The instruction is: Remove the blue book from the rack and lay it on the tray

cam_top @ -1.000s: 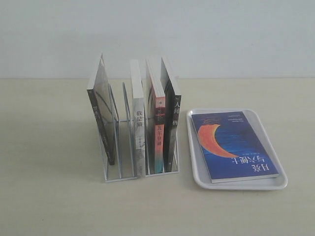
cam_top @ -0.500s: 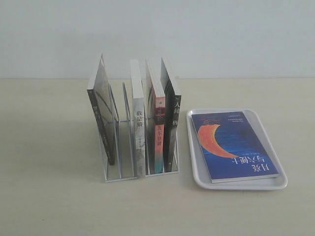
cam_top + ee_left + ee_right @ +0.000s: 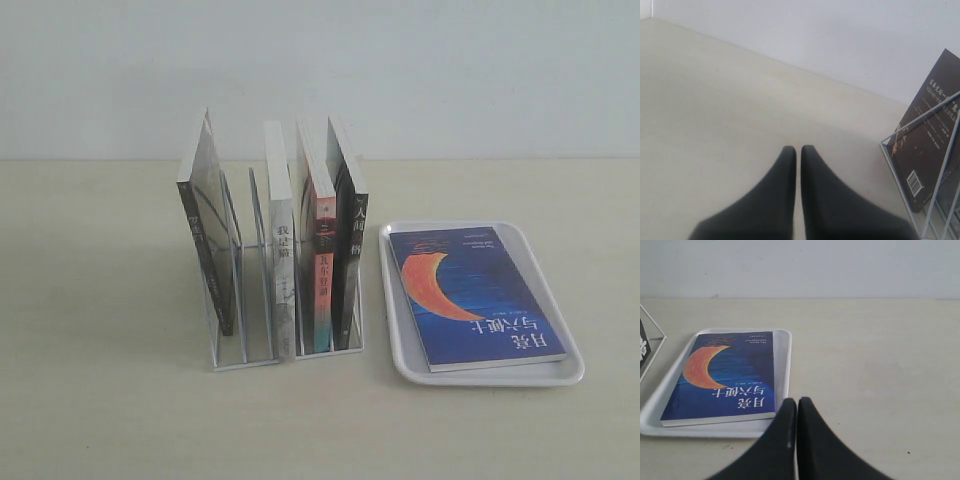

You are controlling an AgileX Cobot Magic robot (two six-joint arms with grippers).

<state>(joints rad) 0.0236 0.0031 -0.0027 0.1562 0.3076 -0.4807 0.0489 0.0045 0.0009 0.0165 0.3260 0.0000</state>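
Tray [image 3: 785,355] rim partly behind closed right hand [image 3: 796,402]

The left end effector [image 3: 798,150] and the right end effector [image 3: 796,402] each show two matte black fingers [image 3: 775,200] with rounded tips.

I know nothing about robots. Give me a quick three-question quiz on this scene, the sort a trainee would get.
1. True or false: the blue book lies flat on the tray.
2. How many books stand in the rack?
3. The left claw and right claw are: A) wide open, B) shut and empty, C) gripping a book.

Key: 1 true; 2 four; 3 B.
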